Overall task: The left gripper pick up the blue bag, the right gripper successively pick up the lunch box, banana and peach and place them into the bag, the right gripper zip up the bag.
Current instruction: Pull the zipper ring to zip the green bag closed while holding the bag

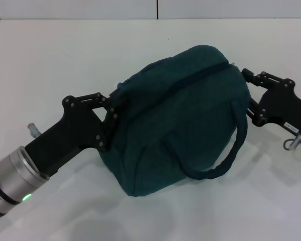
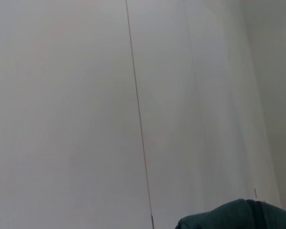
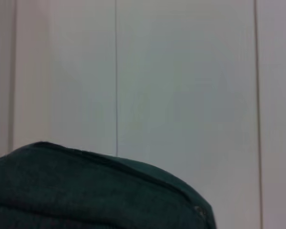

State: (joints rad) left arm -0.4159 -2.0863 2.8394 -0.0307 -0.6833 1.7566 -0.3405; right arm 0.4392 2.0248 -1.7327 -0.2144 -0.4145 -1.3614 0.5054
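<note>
While I read the head view, the blue bag [image 1: 180, 115] sits on the white table [image 1: 65, 60] between my two arms, its zipper line looking run shut across the top and one loop handle [image 1: 226, 155] hanging down the near side. The left gripper [image 1: 112, 108] is pressed to the bag's left end, I judge to steady it against the pull of zipping; its fingers seem closed on a fold of fabric there, though the tips are buried in the cloth, so I can't be sure. The right gripper [image 1: 247, 80] meets the bag's far right end, where the zipper finishes; those fingers are part open, not pinching the pull. No lunch box, banana or peach shows outside, so I take them to be packed.

My left wrist view gives only a wall and a corner of teal cloth.

My right wrist view shows the bag's top and zipper end close up, no fingers
</note>
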